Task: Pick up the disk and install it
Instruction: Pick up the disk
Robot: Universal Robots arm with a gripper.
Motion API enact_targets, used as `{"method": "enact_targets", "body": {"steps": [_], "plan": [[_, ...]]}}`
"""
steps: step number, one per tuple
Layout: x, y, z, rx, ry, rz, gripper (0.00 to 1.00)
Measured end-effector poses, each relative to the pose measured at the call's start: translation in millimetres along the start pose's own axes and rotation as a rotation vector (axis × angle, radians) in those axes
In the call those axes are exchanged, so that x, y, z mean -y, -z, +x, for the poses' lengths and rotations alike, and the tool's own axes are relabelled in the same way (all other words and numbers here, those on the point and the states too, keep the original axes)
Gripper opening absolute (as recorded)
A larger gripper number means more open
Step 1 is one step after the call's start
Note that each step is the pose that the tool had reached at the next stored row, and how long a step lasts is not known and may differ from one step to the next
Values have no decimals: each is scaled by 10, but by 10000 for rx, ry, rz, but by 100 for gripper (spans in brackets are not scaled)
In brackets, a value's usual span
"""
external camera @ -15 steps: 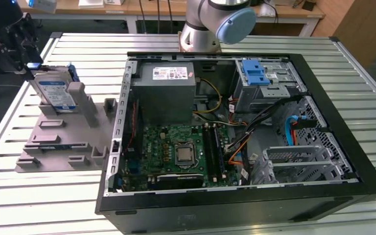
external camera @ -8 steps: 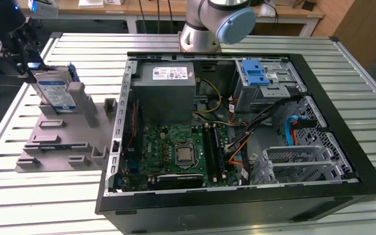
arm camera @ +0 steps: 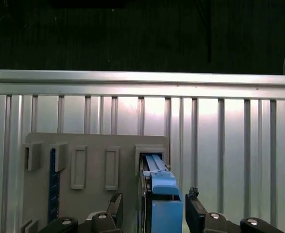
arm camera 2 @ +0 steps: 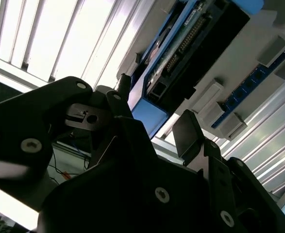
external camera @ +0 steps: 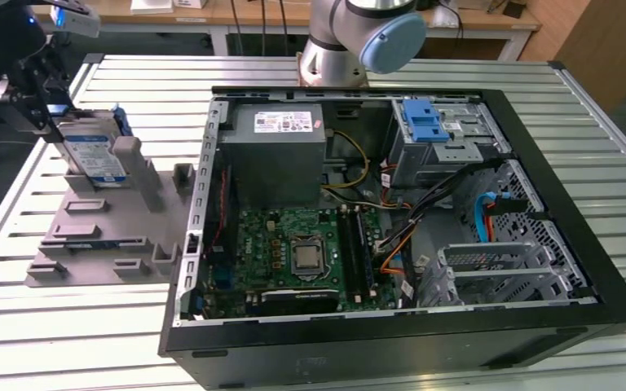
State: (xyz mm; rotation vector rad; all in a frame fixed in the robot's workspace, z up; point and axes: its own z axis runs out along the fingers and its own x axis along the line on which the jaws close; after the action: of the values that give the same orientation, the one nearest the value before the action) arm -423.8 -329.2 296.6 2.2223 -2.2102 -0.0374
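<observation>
Across the slatted desk (external camera: 574, 106) the open computer case (external camera: 400, 346) took most of the room, with its drive cage (external camera: 465, 140) and blue latch at about one o'clock inside it. At nine o'clock from the case lay the grey fixture plate (external camera: 85, 244). The disk (external camera: 92, 155) stood on edge in a slot toward the plate's twelve o'clock end, not yet lifted.

Over it hung the claw (arm camera: 154, 198), spread apart, with one finger (arm camera: 116, 204) on each side of the blue carrier. In the first wrist view neither finger touched it. The gaps looked unequal: one finger sat just beside the carrier, the other farther off.

I judged that a squeeze from this offset could shove the disk sideways and tip it in its slot, so that it jammed coming out or ended up held crooked. The carrier was smooth plastic, so a shallow pinch might slip. A crooked hold would likely foul the cage mouth, and the loose cables (external camera: 443, 194) near it could snag.
</observation>
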Motion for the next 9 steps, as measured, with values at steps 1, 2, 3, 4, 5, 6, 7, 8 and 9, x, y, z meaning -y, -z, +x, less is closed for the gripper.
{"method": "enact_targets", "body": {"steps": [1, 2, 3, 4, 5, 6, 7, 8, 9], "plan": [[0, -7, 0, 0, 0, 0, 62], [0, -15, 0, -1, 0, -1, 62], [0, -23, 1, 0, 0, -1, 62], [1, -33, 0, 0, 0, -1, 62], [1, -41, 1, 0, 0, 0, 62], [1, -46, 0, 0, 1, -1, 62], [1, -49, -2, -1, 1, -3, 62], [0, -52, -5, -1, 0, -3, 62], [0, -55, -8, -1, -1, -2, 62]]}}
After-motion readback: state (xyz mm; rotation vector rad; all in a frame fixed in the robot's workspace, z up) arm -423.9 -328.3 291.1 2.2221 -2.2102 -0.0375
